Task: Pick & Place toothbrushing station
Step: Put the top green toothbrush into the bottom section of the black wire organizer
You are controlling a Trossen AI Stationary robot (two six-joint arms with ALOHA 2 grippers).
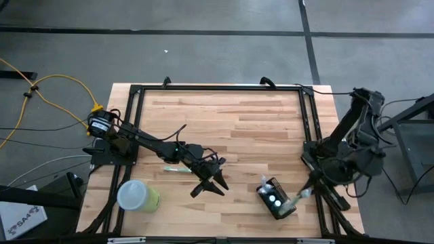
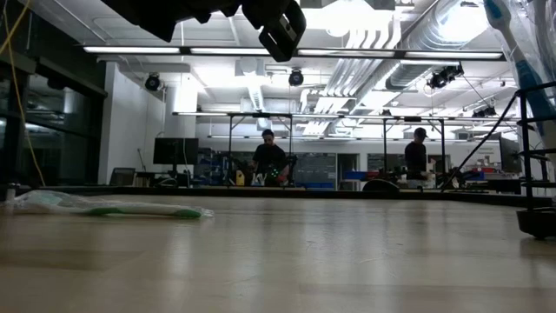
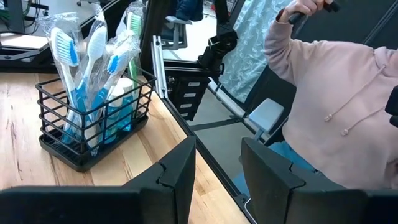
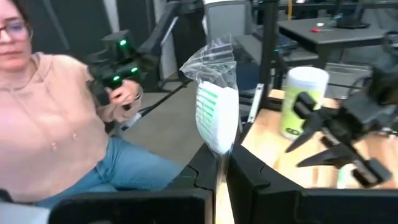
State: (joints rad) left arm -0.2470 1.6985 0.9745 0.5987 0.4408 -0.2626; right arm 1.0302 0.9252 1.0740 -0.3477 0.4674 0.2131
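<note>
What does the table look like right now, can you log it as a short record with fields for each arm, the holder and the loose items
left gripper: open, empty, above mid-table
right gripper: shut on a wrapped toothbrush, beside the holder
toothbrushing station: black wire holder near the table's right front corner, several wrapped toothbrushes upright inside
loose toothbrush: wrapped, lying flat on the table behind the left gripper
green cup: standing upright near the left front corner
person: in a pink hoodie, beyond the table edge

Small black rectangular wire-mesh holder box (image 1: pixel 277 199) upright near table's front right, holding wrapped toothbrushes
</note>
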